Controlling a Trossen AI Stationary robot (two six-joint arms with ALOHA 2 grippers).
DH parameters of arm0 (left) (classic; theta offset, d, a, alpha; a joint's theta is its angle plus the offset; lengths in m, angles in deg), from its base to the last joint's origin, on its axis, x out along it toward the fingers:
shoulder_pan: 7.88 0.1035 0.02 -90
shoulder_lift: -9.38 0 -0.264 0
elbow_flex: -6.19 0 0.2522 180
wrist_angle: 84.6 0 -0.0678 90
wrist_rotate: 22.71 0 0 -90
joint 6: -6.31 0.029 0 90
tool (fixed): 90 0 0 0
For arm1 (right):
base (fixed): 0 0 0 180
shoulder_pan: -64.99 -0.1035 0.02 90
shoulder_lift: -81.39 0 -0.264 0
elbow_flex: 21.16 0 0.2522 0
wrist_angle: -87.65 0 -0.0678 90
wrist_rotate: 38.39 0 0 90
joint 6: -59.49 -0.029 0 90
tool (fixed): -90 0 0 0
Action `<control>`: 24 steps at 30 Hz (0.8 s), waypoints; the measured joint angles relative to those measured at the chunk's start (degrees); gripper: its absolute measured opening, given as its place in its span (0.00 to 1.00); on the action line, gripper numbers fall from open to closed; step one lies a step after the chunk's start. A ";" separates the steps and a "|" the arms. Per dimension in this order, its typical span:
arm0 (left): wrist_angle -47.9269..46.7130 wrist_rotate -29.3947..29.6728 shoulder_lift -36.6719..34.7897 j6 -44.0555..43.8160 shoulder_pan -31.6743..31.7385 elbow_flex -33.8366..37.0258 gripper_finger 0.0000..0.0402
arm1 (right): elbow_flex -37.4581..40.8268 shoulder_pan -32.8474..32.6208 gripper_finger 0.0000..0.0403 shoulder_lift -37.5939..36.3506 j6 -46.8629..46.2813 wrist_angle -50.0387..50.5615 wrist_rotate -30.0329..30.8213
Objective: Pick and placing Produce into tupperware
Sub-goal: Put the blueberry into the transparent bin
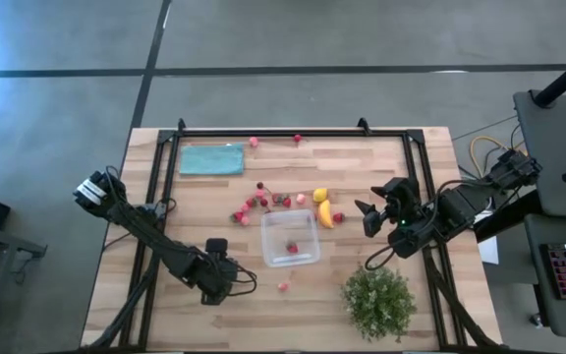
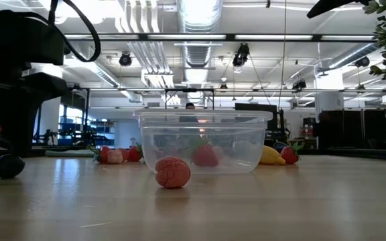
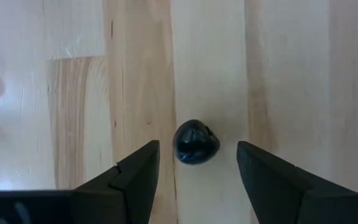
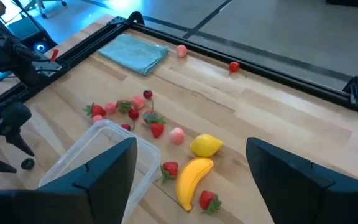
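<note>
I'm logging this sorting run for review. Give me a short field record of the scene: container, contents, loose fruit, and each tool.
container: clear tupperware, mid-table
contents: one red berry
loose fruit: banana and lemon beside the box; red berry cluster beyond it; one pink berry in front
left tool: open, low over a small dark berry
right tool: open, raised near the banana
other: teal cloth, green bush

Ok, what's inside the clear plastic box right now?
One small red berry piece lies inside the tupperware; the rest looks bare. From table height, a leafy tint behind the berry can't be identified.
</note>
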 joint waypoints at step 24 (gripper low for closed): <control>2.54 -1.46 2.16 6.06 1.86 0.92 0.27 | 0.00 -0.02 0.73 0.00 -0.43 -0.27 -0.44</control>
